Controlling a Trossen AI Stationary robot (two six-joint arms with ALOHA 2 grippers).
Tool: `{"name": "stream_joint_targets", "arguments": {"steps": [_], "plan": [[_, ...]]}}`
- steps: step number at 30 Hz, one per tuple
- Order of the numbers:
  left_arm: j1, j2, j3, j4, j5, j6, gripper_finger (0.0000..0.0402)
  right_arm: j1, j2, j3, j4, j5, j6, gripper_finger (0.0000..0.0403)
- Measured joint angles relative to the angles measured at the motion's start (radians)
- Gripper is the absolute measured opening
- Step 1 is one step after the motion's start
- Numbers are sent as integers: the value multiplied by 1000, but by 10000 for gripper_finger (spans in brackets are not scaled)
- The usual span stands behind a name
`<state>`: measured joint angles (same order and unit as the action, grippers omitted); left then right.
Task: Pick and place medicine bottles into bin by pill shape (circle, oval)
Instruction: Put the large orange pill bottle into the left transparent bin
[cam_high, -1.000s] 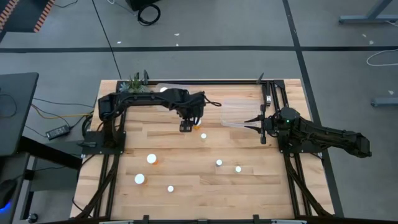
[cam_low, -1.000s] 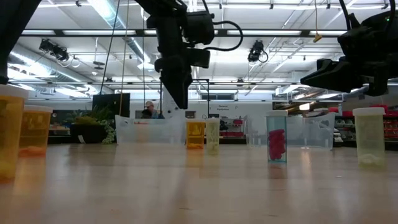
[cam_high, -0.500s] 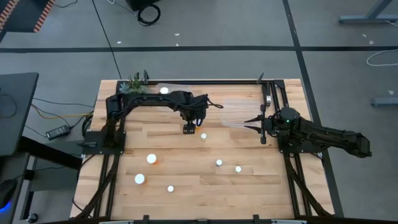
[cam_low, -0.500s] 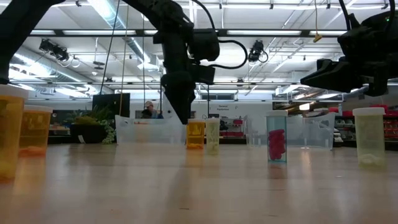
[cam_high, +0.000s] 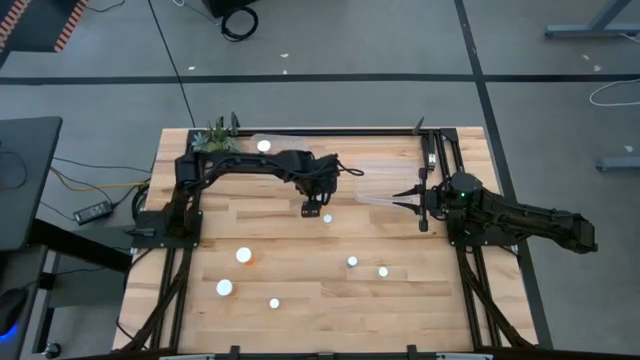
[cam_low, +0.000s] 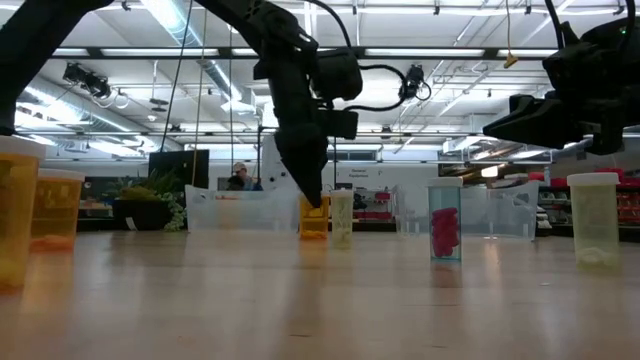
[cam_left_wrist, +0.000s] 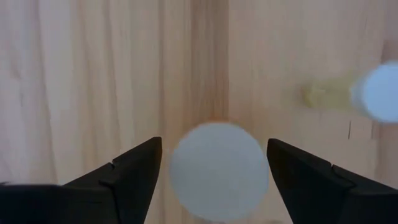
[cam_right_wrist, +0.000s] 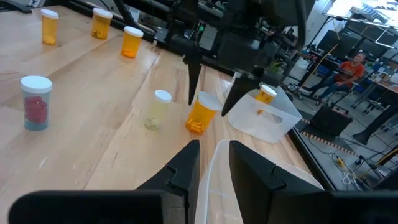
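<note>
While the high view is looking straight down, the left gripper (cam_high: 313, 210) is hanging over mid-table just beside a white-capped bottle (cam_high: 327, 217), with five more white caps scattered nearer the front edge. The right gripper (cam_high: 400, 200) is waiting at the right side, its fingers slightly open around the rim of a clear bin (cam_high: 372, 183).

Across the low view, the left gripper (cam_low: 317, 196) is dipping onto an orange bottle (cam_low: 314, 217) standing beside a pale one (cam_low: 342, 218).

Through the left wrist view, the fingers (cam_left_wrist: 127, 177) are standing wide apart either side of the round white cap (cam_left_wrist: 218, 171).

From the right wrist view, the orange bottle (cam_right_wrist: 202, 113) is standing upright on the wood.
</note>
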<state>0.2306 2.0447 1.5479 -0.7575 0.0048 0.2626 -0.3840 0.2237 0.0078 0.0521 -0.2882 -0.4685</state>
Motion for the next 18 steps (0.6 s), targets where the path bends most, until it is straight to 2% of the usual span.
{"name": "stream_joint_targets", "arguments": {"steps": [6,18], "plan": [[1,7,-1,-4,0,-13,278,0,0,0,0,0,0,93],[2,7,-1,-2,1,-43,213,0,0,0,0,0,0,93]]}}
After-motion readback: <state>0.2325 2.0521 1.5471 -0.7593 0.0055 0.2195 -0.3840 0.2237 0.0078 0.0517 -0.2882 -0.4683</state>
